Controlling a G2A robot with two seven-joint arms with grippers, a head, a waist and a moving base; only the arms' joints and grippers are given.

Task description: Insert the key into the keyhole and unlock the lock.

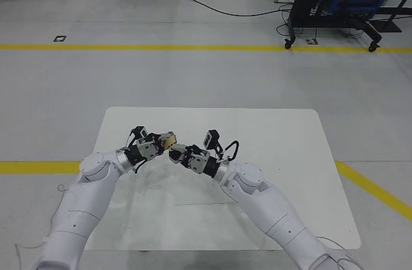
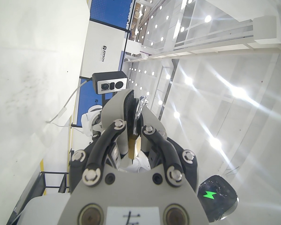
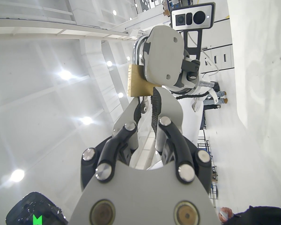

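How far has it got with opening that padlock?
Done: the left hand grips the brass padlock. In hand: the key, at the right hand, sits against the padlock's base and looks inserted. Left: turning it; the shackle looks closed, though I can't be sure.

Industrial hall: grey floor point(image 1: 192, 81), yellow lane lines point(image 1: 159, 46), high ceiling point(image 2: 224, 76) with rows of lamps point(image 2: 188, 80), wheeled equipment rack point(image 1: 327, 19) far right.
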